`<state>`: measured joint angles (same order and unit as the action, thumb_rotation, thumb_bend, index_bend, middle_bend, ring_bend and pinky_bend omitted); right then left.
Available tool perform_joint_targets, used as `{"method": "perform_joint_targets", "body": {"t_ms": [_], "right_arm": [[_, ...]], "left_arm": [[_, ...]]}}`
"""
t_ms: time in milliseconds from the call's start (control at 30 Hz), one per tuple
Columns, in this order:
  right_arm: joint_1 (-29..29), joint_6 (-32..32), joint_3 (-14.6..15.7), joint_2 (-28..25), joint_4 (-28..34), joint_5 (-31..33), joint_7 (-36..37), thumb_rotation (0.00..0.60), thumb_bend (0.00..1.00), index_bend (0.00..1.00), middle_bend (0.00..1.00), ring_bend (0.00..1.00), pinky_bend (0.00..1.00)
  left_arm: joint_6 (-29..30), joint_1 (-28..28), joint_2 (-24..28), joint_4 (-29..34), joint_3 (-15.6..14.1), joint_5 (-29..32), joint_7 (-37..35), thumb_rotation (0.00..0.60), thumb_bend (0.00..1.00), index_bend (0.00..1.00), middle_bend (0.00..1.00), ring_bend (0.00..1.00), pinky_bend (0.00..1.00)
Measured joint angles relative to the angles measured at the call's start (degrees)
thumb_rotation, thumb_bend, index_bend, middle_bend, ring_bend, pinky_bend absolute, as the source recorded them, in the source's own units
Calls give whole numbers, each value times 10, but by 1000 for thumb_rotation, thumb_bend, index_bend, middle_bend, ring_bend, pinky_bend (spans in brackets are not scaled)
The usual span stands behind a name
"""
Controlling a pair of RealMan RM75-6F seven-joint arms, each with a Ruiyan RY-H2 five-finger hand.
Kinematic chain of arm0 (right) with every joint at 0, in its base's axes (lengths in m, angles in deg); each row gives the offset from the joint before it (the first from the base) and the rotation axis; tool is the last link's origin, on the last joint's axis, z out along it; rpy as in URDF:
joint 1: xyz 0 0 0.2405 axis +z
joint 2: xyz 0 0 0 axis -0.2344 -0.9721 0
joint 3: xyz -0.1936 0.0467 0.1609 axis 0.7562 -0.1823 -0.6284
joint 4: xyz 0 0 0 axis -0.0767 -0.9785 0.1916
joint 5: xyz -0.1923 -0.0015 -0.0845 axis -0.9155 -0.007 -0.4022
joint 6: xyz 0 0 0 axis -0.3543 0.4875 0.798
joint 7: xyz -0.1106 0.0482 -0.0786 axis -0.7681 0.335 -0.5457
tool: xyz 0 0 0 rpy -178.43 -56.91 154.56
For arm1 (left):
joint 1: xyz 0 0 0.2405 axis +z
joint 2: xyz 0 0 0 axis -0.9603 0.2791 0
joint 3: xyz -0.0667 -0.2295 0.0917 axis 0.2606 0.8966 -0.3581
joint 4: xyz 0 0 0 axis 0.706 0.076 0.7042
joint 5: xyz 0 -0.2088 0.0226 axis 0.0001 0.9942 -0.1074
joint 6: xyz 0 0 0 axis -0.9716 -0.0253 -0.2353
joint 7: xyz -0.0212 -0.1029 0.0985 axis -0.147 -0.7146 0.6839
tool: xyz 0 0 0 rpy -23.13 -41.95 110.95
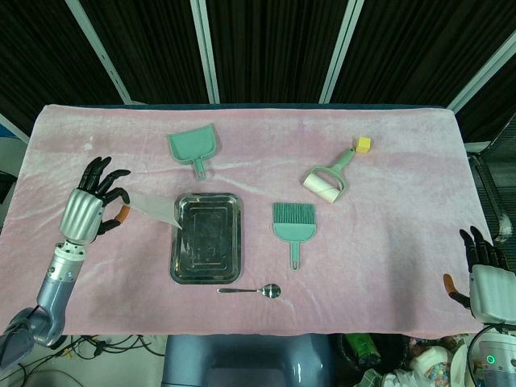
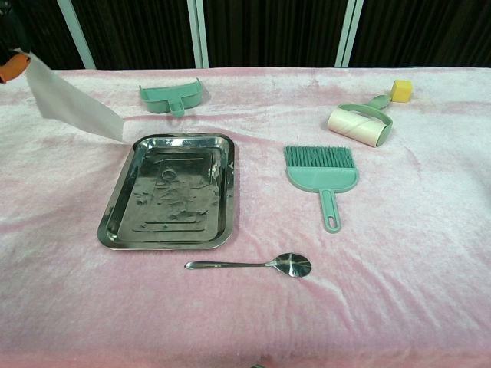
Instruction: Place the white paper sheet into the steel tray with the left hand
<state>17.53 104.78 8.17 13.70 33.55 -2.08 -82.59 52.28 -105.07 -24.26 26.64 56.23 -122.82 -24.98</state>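
My left hand (image 1: 93, 205) hangs above the table to the left of the steel tray (image 1: 206, 238) and pinches one corner of the white paper sheet (image 1: 153, 207). The sheet (image 2: 73, 103) is lifted off the cloth and droops toward the tray's (image 2: 170, 192) far left corner. In the chest view only the orange thumb tip of the left hand (image 2: 11, 63) shows at the top left edge. The tray holds nothing. My right hand (image 1: 484, 278) rests open at the table's front right edge.
A green dustpan (image 1: 194, 147) lies behind the tray. A green brush (image 1: 293, 224) sits to its right, a spoon (image 1: 251, 290) in front. A lint roller (image 1: 327, 179) and a yellow cube (image 1: 364, 144) are at the back right. Pink cloth (image 1: 387, 258) covers the table.
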Motion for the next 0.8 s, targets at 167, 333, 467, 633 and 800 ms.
{"method": "perform_joint_targets", "body": {"t_ms": [167, 333, 467, 633, 800], "right_arm": [[0, -1, 0, 0, 0, 1, 0, 600, 278, 66, 19, 115, 142], [0, -1, 0, -1, 2, 3, -1, 600, 278, 66, 19, 115, 142], [0, -2, 0, -2, 2, 5, -1, 600, 279, 65, 19, 115, 142], [0, -3, -1, -1, 2, 7, -3, 600, 278, 66, 19, 115, 142], [0, -4, -1, -1, 4, 11, -5, 600, 278, 66, 20, 115, 142]], "left_arm": [[9, -33, 29, 81, 17, -19, 85, 600, 530, 635, 259, 0, 76], [1, -49, 36, 117, 16, -38, 130, 600, 528, 635, 261, 0, 76], [-2, -57, 18, 88, 15, -42, 138, 600, 527, 635, 261, 0, 76], [0, -70, 2, 61, 25, -40, 132, 600, 526, 637, 264, 0, 76], [-9, -99, -3, 48, 47, -34, 121, 600, 526, 637, 262, 0, 82]]}}
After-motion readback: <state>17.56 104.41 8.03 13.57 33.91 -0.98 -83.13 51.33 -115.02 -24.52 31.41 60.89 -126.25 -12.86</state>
